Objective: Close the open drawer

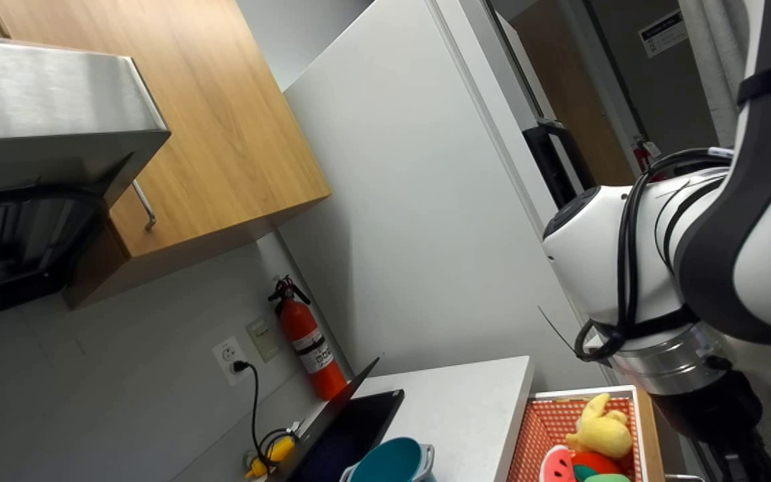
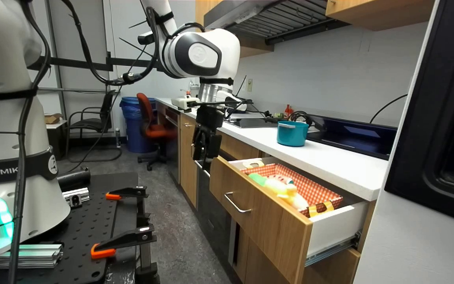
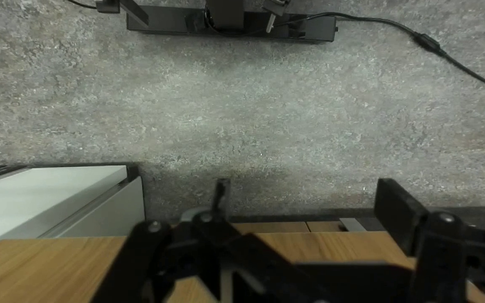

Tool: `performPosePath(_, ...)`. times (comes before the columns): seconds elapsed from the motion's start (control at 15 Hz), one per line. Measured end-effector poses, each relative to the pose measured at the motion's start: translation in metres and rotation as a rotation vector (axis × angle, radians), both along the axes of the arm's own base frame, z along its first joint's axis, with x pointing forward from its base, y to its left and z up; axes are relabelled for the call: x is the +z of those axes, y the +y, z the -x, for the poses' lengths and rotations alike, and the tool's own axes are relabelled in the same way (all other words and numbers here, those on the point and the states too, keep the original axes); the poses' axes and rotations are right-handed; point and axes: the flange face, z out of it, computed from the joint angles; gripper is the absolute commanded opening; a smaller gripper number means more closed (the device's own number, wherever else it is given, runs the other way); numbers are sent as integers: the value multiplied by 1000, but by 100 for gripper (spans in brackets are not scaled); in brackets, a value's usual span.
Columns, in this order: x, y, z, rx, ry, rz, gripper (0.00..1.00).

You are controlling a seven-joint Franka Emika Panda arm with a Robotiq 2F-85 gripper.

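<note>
The drawer stands pulled out under the white counter, with a wooden front (image 2: 264, 219), white sides and a metal handle (image 2: 237, 203). Its wooden front edge also shows in an exterior view (image 1: 650, 435) and at the bottom of the wrist view (image 3: 57, 269). Inside is a red-checked basket (image 2: 309, 187) with plush toys, including a yellow one (image 1: 603, 428). My gripper (image 3: 305, 189) is open and empty, pointing down in front of the drawer front. In an exterior view the gripper (image 2: 206, 154) appears near the front's far end; whether it touches is unclear.
The white counter (image 2: 329, 157) overhangs the drawer and carries a teal pot (image 2: 292, 134) and a dark flat panel (image 2: 353, 134). A wooden wall cabinet (image 1: 225, 134) hangs above. Orange-tipped clamps (image 2: 122, 240) stick out from the robot's table. A white wall (image 2: 420, 232) stands beside the drawer.
</note>
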Motion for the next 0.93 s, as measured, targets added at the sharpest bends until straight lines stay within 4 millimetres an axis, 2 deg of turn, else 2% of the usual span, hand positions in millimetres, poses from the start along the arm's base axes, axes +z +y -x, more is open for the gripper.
performPosePath(0.27,-15,-9,-15,-28,16,-2,30)
performPosePath(0.53,-26,-17,-30,-52,26,-2,2)
performPosePath(0.93,-34,-23,-55,-72,20,-1,0)
